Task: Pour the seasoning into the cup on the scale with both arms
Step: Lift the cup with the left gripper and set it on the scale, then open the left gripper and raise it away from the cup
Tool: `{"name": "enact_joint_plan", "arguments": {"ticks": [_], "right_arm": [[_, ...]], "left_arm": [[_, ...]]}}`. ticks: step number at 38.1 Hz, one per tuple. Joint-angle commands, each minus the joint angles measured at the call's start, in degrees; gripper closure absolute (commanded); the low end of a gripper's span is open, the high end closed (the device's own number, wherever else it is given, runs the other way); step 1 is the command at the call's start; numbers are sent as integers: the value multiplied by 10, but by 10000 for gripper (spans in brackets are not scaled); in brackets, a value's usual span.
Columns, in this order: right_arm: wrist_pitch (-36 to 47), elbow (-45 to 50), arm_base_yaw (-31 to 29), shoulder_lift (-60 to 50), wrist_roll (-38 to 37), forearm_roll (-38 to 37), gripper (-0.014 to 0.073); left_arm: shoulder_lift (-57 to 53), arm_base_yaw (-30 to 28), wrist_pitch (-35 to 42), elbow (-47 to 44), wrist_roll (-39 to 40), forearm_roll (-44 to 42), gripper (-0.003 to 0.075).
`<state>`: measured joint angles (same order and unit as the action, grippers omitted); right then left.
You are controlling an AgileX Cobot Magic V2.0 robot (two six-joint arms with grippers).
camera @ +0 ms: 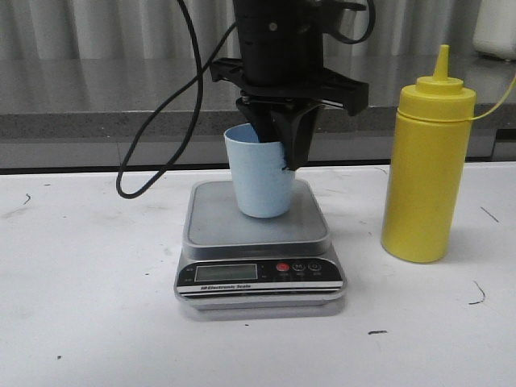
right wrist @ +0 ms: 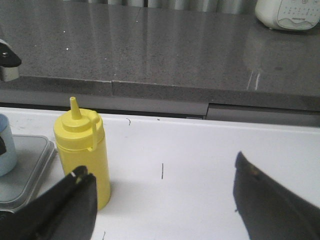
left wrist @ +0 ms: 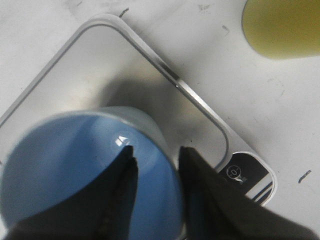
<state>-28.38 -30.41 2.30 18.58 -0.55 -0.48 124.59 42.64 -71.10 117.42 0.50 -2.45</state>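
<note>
Steel-topped scale (camera: 260,242) carries the tapered blue cup (camera: 260,179), its rim between the left gripper's parted fingers; right gripper (right wrist: 162,200) gapes wide near the bottle (camera: 426,165).

The scale (camera: 260,242) sits at the centre of the front view on the worktop (camera: 89,290), its display toward the lower edge. The cup (camera: 260,179) stands upright on the scale's platform, toward the platform's far side. The left claw (camera: 279,145) comes down from the top centre, one finger inside the cup's rim, one outside. The seasoning (camera: 426,165) stands upright right of the scale, apart from it.
</note>
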Motion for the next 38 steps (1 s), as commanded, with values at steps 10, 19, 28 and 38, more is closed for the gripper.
{"name": "enact_joint_plan", "arguments": {"ticks": [10,19,28,38], "right_arm": [[43,-20,-3,9,-1,0,12],[43,-20,-3,9,-1,0,12],[43,-20,-3,9,-1,0,12],[43,-20,-3,9,-1,0,12]], "left_arm": [[-78,2,-15,20,0,-1,301],[-136,-14,-15,12,0,-1,397],[-195,-63,8,-81,0,1,743],[-308,-167,109,-272,9,1,740]]}}
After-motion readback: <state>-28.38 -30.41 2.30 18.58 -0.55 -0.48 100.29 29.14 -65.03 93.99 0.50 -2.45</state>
